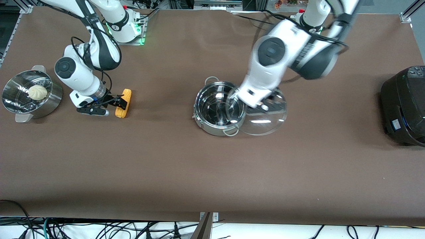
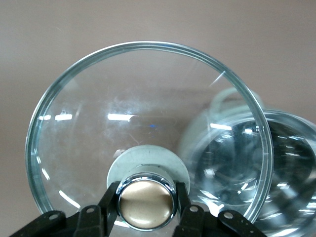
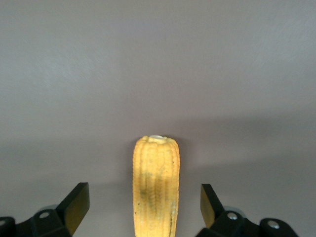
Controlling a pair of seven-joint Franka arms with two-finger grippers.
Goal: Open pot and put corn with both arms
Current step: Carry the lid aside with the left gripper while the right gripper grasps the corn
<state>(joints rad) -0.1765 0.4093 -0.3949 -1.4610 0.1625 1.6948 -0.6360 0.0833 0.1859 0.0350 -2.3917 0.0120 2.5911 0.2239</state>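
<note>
The shiny steel pot (image 1: 217, 109) stands uncovered mid-table, and its mirror-like inside is bare. It also shows in the left wrist view (image 2: 281, 163). My left gripper (image 1: 262, 103) (image 2: 146, 203) is shut on the lid's round metal knob. It holds the clear glass lid (image 1: 265, 119) (image 2: 143, 103) off the pot, beside its rim toward the left arm's end. The yellow corn (image 1: 123, 103) (image 3: 154, 182) lies on the table toward the right arm's end. My right gripper (image 1: 116, 103) (image 3: 143, 200) is open, with a finger on each side of the cob and a gap to each.
A steel steamer pot (image 1: 13, 106) with a perforated insert and a white bun (image 1: 37, 92) stands at the right arm's end. A big black cooker (image 1: 405, 106) stands at the left arm's end. The brown table has free room nearer the camera.
</note>
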